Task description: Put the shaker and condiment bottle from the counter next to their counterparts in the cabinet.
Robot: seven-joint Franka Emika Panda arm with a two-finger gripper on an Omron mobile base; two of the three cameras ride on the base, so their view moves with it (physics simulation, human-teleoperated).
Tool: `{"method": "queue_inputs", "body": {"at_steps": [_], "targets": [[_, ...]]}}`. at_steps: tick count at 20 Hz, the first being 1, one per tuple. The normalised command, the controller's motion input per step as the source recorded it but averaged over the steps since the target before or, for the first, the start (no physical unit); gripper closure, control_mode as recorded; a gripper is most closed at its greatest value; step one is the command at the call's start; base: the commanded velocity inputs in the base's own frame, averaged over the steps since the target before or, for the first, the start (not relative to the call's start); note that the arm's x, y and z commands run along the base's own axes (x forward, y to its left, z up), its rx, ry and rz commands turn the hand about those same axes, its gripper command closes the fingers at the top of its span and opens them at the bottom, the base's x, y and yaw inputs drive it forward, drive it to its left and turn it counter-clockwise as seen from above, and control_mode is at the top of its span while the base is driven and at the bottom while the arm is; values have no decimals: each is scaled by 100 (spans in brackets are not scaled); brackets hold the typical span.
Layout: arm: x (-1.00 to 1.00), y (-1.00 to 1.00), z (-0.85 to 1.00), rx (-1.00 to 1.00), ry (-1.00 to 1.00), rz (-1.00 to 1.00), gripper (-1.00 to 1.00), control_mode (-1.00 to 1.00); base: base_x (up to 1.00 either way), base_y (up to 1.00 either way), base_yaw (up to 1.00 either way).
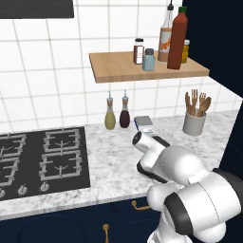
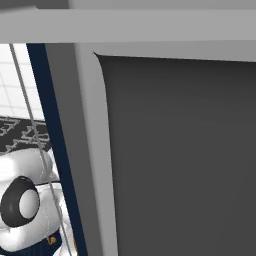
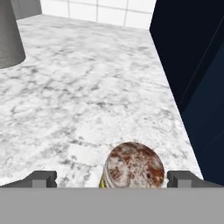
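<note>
Hand view is showing the shaker (image 3: pixel 133 168) standing on the marble counter (image 3: pixel 87 87) between the fingertips (image 3: pixel 41 178) of the gripper (image 3: pixel 113 179), jaws gaping wide, nothing gripped, lining up a grab; condiment bottle (image 1: pixel 177 39) is already sitting on the cabinet (image 1: pixel 118 71) beside the orange-label bottle (image 1: pixel 165 40).

Condiment bottle (image 1: pixel 178 38) upright on cabinet (image 1: pixel 114 69); shaker (image 3: pixel 132 167) upright on counter, between fingers (image 3: pixel 41 178).
</note>
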Motion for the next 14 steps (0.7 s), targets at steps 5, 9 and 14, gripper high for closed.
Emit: {"method": "queue_inputs", "body": {"at_steps": [5,9,14], "targets": [[0,-19,-42,0,0,0,100,-100,0,0,0],[0,-1,-39,0,3,-4,100,-100,0,0,0],[1,-8,1,2,7,-1,100,-100,0,0,0]]}}
